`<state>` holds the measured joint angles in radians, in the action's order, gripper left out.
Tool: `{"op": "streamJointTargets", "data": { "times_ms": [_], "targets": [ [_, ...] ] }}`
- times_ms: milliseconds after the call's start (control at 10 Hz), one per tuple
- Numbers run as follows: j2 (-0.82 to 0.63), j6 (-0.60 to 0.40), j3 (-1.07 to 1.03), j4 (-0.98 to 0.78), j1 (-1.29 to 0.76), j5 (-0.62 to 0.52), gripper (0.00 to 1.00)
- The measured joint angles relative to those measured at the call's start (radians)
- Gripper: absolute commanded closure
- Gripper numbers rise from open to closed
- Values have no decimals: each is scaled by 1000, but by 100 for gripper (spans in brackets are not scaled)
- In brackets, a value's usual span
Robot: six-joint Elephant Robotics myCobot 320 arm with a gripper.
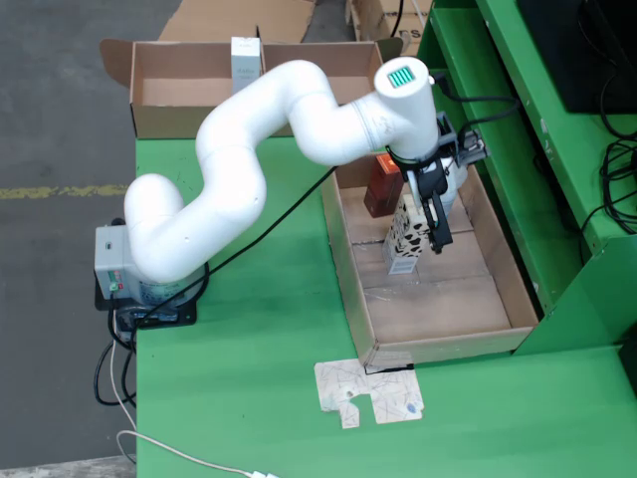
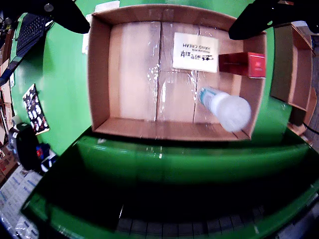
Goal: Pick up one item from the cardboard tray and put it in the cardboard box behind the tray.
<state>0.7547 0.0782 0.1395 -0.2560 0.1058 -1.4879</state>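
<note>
I see the white arm (image 1: 249, 159) reaching over the cardboard tray (image 1: 503, 289) on the green counter (image 1: 249, 378), with the end effector (image 1: 433, 214) hanging above the tray's far end. In the gripper-mounted view its two dark fingers (image 2: 65, 15) sit wide apart at the top corners with nothing between them, so I read it as open and empty.

Below the end effector, in that view: a white hand cream box (image 2: 195, 52) stands upright on the tray floor, a red box (image 2: 242, 64) just right of it against the tray wall, and a white-capped bottle (image 2: 227, 107) stands nearer the camera, right side, close to the red box. Left half of the tray floor is bare cardboard.

In the fixed view the red box (image 1: 383, 184) is just left of the end effector, and a black-and-white patterned box (image 1: 408, 234) stands right beside its fingers; whether they touch I can't tell. The cardboard box (image 1: 159, 90) sits well behind and left of the end effector, with a tall white carton (image 1: 245, 62) standing in it. A flat patterned card (image 1: 368, 393) lies on the counter in front of the tray.
</note>
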Motion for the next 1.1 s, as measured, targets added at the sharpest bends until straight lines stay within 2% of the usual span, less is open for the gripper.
{"op": "streamJointTargets", "data": {
  "times_ms": [300, 1100],
  "targets": [
    [-15, 0, -115, 3, -3, -38, 0],
    [3, -12, -117, 3, 6, -121, 0]
  ]
}}
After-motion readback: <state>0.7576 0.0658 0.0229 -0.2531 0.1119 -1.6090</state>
